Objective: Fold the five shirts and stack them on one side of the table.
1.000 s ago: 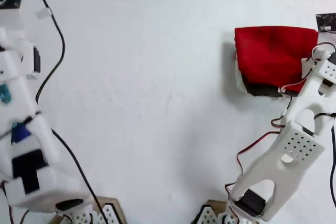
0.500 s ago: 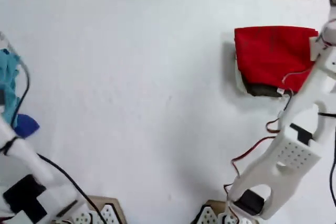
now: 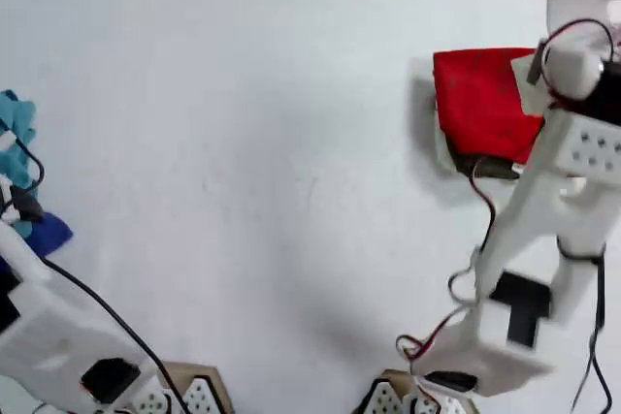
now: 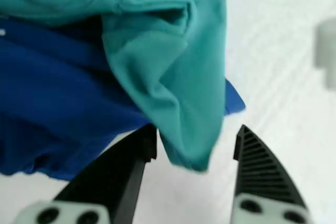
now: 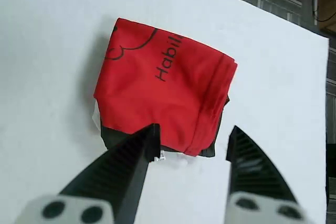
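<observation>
A folded red shirt (image 3: 480,104) tops a small stack at the table's right side, with a dark shirt (image 5: 113,137) under it. My right gripper (image 5: 191,137) hangs open above the stack's near edge, holding nothing. At the table's left edge lie a crumpled teal shirt (image 3: 15,128) and a blue shirt (image 3: 44,233). In the left wrist view the teal shirt (image 4: 173,61) drapes over the blue shirt (image 4: 58,108). My left gripper (image 4: 194,148) is open, and a fold of the teal shirt hangs between its jaws.
The white table (image 3: 272,172) has wide free room across its middle. The left arm's cable (image 3: 107,312) trails over the near left. A dark floor lies beyond the far edge.
The right arm has risen off the red stack and swung toward the far side. The left arm has drawn back toward the near left corner, uncovering the teal and blue shirts.
</observation>
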Robot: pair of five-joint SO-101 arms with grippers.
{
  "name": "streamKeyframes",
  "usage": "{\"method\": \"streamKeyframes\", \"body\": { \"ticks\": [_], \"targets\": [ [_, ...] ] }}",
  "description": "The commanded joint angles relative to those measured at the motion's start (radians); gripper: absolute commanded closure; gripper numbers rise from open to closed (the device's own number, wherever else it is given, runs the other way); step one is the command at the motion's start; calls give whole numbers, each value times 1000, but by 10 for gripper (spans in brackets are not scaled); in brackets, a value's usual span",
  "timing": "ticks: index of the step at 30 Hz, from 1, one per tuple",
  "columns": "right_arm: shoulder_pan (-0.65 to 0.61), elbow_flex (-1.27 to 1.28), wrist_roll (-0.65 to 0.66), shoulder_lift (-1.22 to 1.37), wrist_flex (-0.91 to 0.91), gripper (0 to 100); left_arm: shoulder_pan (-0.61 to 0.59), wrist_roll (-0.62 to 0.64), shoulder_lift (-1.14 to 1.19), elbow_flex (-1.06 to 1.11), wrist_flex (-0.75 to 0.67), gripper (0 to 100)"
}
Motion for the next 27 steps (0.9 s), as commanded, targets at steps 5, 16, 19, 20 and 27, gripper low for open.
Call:
{"method": "streamKeyframes", "body": {
  "ticks": [5, 16, 19, 20, 27],
  "targets": [
    [18, 503, -8, -414, 21, 822, 89, 69, 64, -163, 52, 866],
    [-13, 1258, -8, -835, -288, 822, 491, 187, 25, -545, 358, 975],
    [-8, 1398, -8, -935, -348, 822, 655, 184, -81, -553, 353, 975],
    [-8, 1441, -8, -966, -363, 822, 717, 184, -121, -553, 353, 975],
    [-7, 1674, -8, -1122, -429, 822, 1111, 184, -388, -553, 336, 975]
  ]
}}
